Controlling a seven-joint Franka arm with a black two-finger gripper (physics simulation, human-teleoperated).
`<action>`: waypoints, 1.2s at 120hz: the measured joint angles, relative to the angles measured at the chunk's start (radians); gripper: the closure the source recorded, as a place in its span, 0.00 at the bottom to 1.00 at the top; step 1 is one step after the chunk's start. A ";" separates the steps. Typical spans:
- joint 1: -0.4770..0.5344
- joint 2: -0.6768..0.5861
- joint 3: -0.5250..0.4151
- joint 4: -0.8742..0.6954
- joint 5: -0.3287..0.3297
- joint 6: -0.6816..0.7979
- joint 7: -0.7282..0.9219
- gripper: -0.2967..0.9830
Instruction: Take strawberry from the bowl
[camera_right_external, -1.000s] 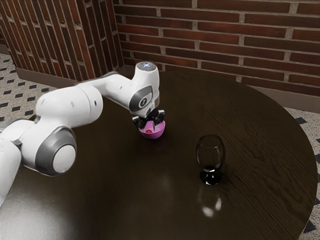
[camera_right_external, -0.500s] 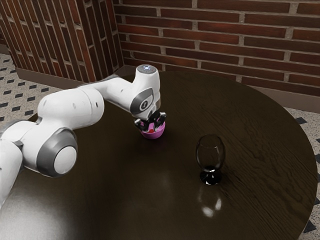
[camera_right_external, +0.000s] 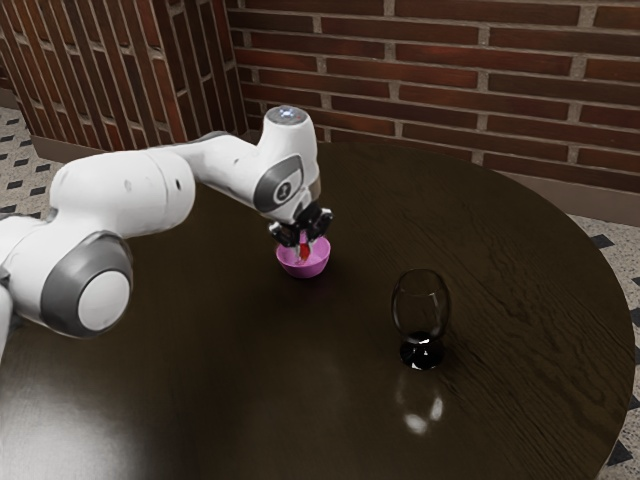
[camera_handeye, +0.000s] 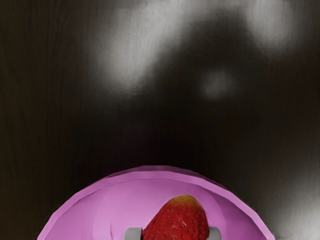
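- Okay, I have my gripper (camera_right_external: 304, 253) pointed down over the pink bowl (camera_right_external: 304, 270), with the fingers closed in on the strawberry (camera_handeye: 177, 220), one against each side of it.
- From the exterior view, I see the berry as a red patch between the fingertips, within the outline of the bowl's mouth; I can't tell how far it sits off the bowl's floor.
- My wrist view gives me the berry's paler, yellowish tip poking out past the fingers, with the pink inner wall around it.
- The bowl stands upright on the dark wooden table (camera_right_external: 230, 390).
- Well apart from it, toward the exterior view's right and closer to that camera, a clear glass (camera_right_external: 421, 305) stands upright on a dark foot, bright reflections showing on the tabletop beside it.
- My white arm (camera_right_external: 125, 190) reaches in from the exterior view's left, and a brick wall (camera_right_external: 450, 80) rises behind the table.
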 joint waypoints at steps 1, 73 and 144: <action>-0.003 -0.008 0.000 -0.013 -0.002 0.002 0.000 0.80; -0.113 -0.123 0.002 -0.303 -0.117 0.164 -0.017 0.52; -0.007 -0.821 0.103 -0.397 -0.105 -0.254 -0.798 0.25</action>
